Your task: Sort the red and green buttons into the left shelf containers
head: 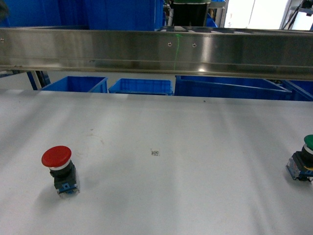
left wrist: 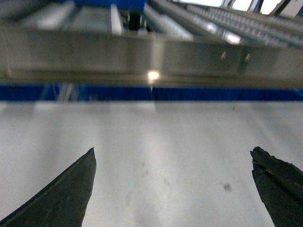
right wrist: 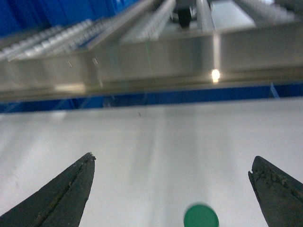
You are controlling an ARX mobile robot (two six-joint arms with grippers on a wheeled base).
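Both buttons stand untouched on the white table (head: 195,196): the red button (head: 58,169) sits upright near the left, the green button (head: 303,159) at the far right edge, well apart — likely one for each arm. The left gripper (left wrist: 173,189) is spread wide over bare table; the right gripper (right wrist: 173,189) is also spread, the green cap (right wrist: 201,216) between its tips. The blue tubs (head: 139,86) wait beyond a steel rail (head: 156,51). No readable writing shows; a tiny mark (head: 155,152) on the table is illegible.

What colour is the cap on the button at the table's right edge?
Green, above a black and blue body; clearest in the head view.
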